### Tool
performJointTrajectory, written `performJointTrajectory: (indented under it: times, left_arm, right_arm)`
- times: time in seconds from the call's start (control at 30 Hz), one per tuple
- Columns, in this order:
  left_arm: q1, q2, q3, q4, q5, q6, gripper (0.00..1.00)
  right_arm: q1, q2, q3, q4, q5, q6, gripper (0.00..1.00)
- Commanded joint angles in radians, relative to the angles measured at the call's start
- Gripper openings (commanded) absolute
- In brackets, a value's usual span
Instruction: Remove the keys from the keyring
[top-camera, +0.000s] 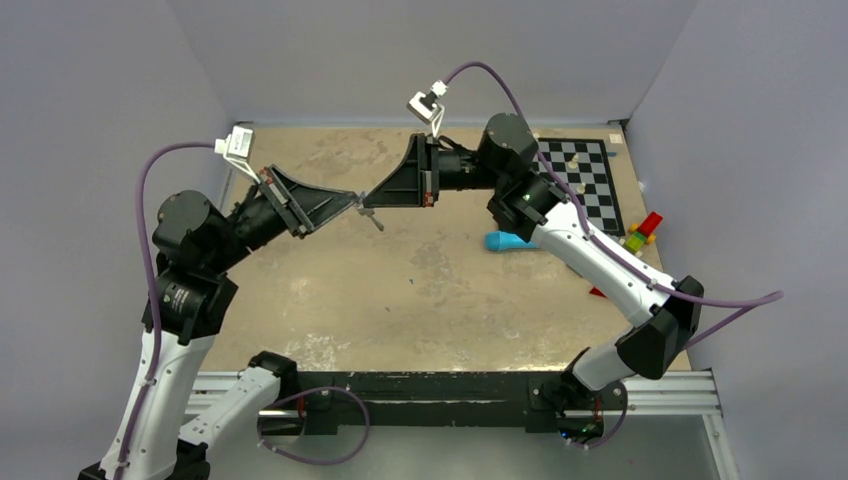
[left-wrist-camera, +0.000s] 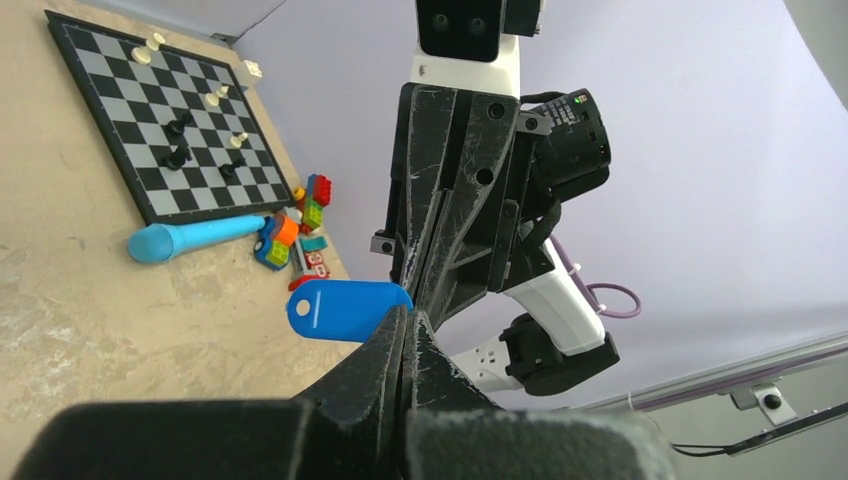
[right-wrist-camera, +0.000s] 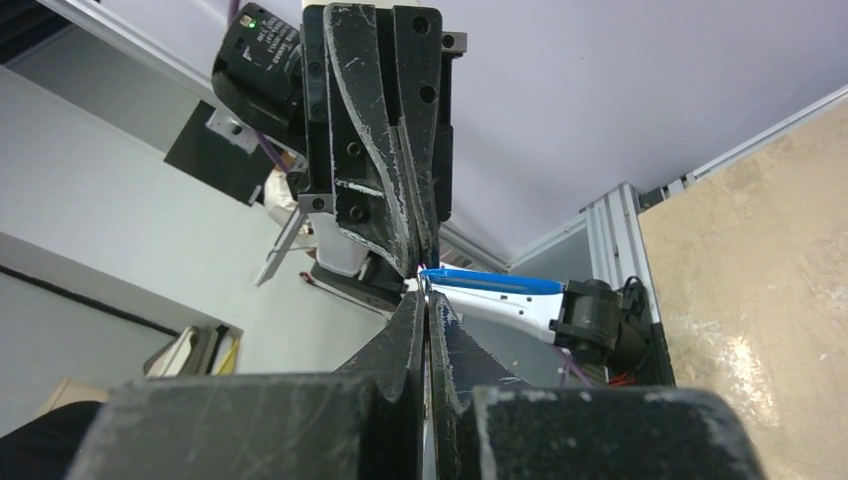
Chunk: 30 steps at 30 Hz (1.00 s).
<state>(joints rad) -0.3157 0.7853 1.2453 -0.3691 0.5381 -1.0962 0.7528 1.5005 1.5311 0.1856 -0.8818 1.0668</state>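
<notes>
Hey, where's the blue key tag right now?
The blue key tag is up off the table, mid-scene in the top view, where both arms' shut jaws meet tip to tip, left of the chessboard.

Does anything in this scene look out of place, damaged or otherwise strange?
Nothing is spilled or broken. The toy blocks lie in a loose heap beside the chessboard, and the light-blue tube has its thin end at the heap. The tabletop looks scuffed in pale patches.
</notes>
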Motion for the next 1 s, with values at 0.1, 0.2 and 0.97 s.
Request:
performJointTrajectory:
  times: [0.1,0.2,0.97]
  left_arm:
    - [-0.005,0.014,0.066,-0.051,0.051,0.091,0.25]
    - [-0.005,0.052,0.158,-0.22,0.05,0.194,0.42]
    - [-0.003,0.194,0.101,-0.355,0.357,0.71,0.72]
  right_arm:
    - [0.001,-0.046,0.029,-0.215,-0.033,-0.165,0.0]
    - [-0.001,-0.061,0.082,-0.526,-0.005,-0.324,0.0]
    - [0.004,-0.04,0.183,-1.458,0.113,-0.728,0.0]
